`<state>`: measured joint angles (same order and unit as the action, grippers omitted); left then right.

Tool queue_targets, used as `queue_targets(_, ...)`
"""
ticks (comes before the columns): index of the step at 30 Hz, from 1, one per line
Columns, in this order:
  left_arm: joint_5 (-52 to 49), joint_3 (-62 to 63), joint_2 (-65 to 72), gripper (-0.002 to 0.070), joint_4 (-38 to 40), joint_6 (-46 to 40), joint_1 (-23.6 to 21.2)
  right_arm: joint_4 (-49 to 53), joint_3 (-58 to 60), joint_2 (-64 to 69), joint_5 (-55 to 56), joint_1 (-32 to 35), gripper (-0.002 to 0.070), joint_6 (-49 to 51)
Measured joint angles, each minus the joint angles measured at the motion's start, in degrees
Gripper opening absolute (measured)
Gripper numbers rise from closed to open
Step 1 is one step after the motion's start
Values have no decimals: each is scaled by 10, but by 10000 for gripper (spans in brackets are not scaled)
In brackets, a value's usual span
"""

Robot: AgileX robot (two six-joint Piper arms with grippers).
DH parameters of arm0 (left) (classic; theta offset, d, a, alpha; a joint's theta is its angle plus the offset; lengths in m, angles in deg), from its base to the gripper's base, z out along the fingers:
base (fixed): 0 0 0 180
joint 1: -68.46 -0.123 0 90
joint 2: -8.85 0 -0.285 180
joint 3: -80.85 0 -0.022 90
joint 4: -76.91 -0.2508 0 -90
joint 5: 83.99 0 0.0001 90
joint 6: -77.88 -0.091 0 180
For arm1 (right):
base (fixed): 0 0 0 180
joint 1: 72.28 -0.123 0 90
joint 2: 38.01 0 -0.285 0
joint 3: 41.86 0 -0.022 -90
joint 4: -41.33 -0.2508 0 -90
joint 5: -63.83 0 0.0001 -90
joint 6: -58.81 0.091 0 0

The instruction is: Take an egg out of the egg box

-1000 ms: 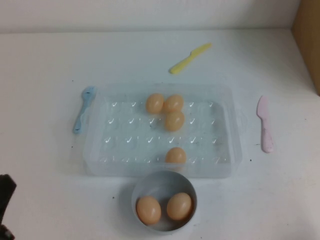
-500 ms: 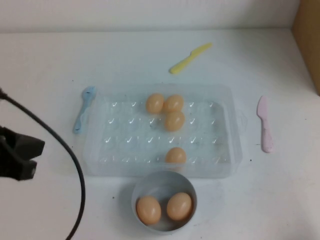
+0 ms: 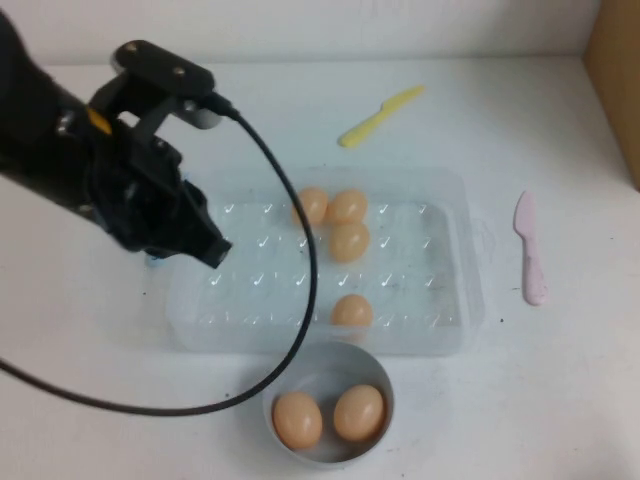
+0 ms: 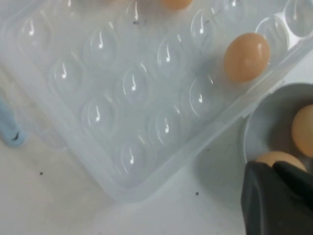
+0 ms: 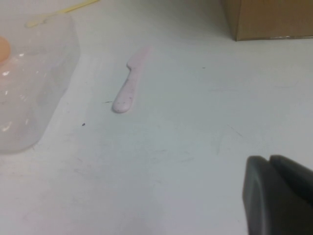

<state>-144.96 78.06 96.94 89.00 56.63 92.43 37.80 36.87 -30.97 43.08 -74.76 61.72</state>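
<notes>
Four small tan-orange eggs sit in the clear plastic dimpled egg box [image 3: 440,250], the nearest egg [image 3: 351,310] by its bowl-side rim. The left pincer [image 3: 205,248], empty and closed, hovers over the box's left cups; no egg gripped yet. The right pincer [image 5: 276,196], closed, waits beyond the box's right side over bare tabletop [image 5: 161,147].

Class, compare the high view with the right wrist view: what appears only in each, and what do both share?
Of the two, only the high view shows the left gripper over the egg box's left side, the bowl with two eggs, and the blue spoon. Only the right wrist view shows the right gripper, above bare table. Both show the egg box, the pink knife and the yellow knife.
</notes>
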Motion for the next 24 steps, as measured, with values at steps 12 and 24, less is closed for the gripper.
queue_targets(12,-37,178,199,-5,-60,11,61,0,0,0,0,0,-18,0)
queue_targets(24,-90,322,365,192,-66,10,99,0,0,0,0,0,-18,0)
